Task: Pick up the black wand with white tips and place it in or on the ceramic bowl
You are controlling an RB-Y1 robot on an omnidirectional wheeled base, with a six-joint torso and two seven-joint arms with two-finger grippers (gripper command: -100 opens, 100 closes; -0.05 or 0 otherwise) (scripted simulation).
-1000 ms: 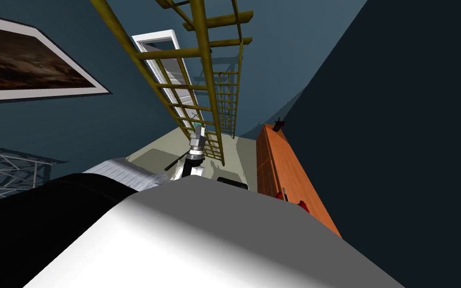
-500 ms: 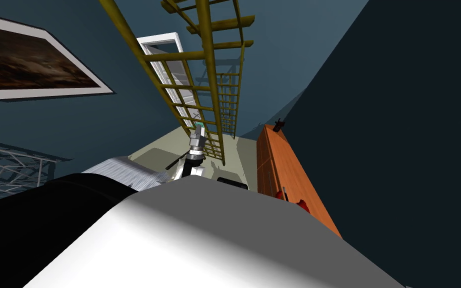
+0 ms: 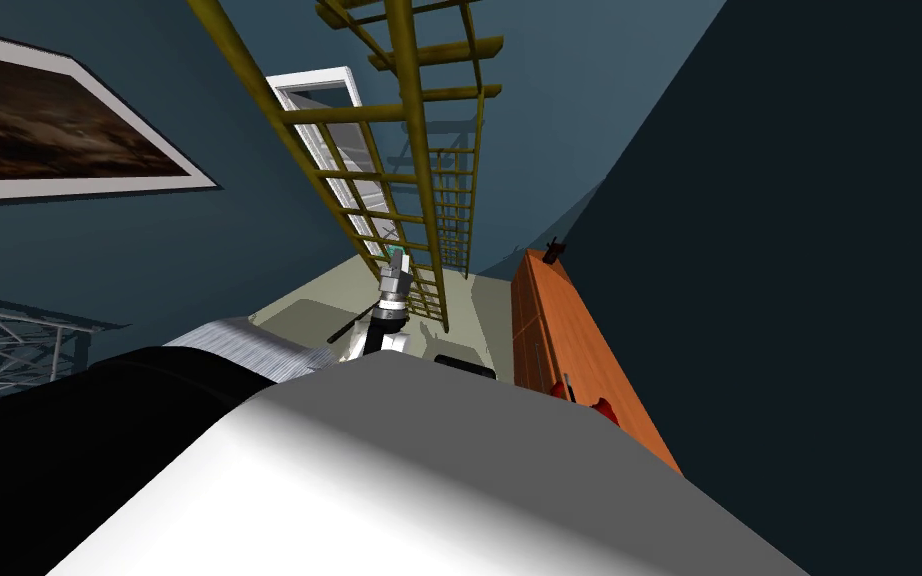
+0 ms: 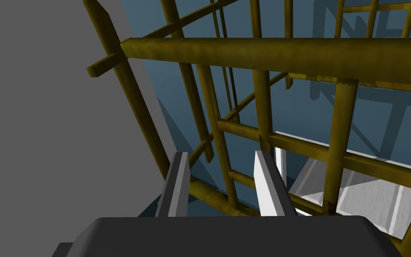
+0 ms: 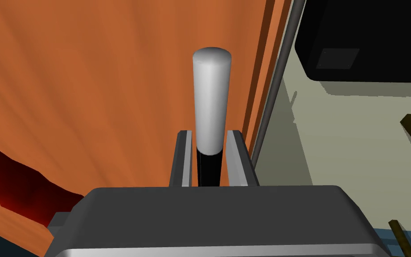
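Note:
The wand is black with a rounded white tip. It stands out from between the fingers of my right gripper, which press its sides where black meets white. Right behind it is an orange wooden cabinet surface; whether the wand touches the wood I cannot tell. My left arm is raised ahead of me in the head view, with the left gripper up against a yellow-brown lattice frame. In its wrist view the left gripper has its fingers apart with nothing between them.
A long orange cabinet runs along the right wall, a small dark object on its far end and a dark red thing near my right hand. A black box lies on the pale floor. The lattice frame leans before a white door.
The whole head view sways slightly, so my head has moved a little. The left arm, the lattice and the cabinet stand as before.

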